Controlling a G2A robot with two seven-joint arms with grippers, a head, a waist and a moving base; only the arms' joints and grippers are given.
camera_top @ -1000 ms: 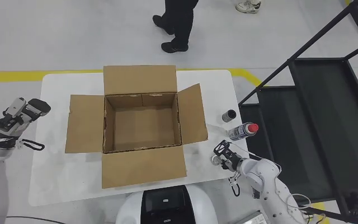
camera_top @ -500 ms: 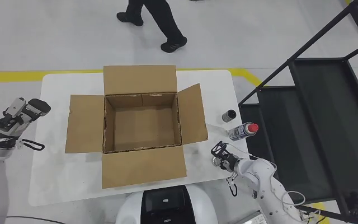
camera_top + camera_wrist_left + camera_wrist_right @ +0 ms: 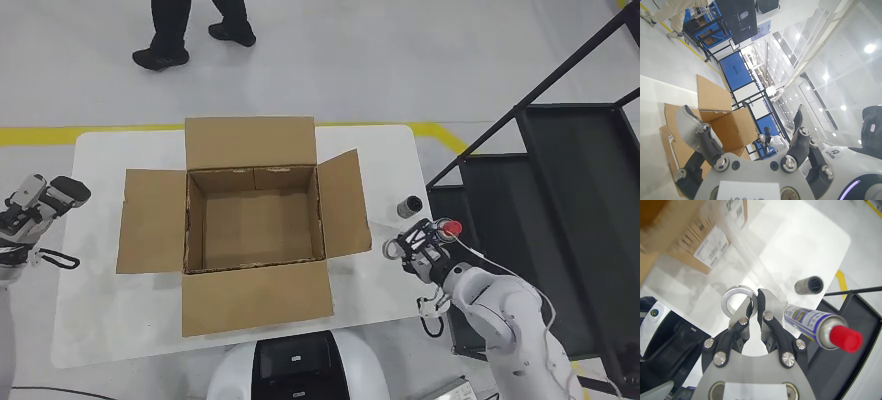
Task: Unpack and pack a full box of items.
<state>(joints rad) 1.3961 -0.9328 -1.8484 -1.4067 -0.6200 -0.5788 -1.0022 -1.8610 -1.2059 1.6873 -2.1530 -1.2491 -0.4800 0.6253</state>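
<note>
Ring (image 3: 737, 289) pinched in the right gripper (image 3: 754, 303), just off the right-hand flap of the box (image 3: 250, 142).
The fingers are nearly closed on the ring's band, one pad inside the bore and one outside. The left gripper (image 3: 742, 113), well off the box's opposite side, is spread wide and empty. The ring looks like solid metal: stiff, smooth, probably slippery and heavy for its size, so a pinch across the band suits it. It has no long axis, and its bore faces roughly towards the wrist. Beside it the spray can (image 3: 810, 321) stands upright, red cap on top.

Factory hall: yellow floor line (image 3: 90, 131)
</note>
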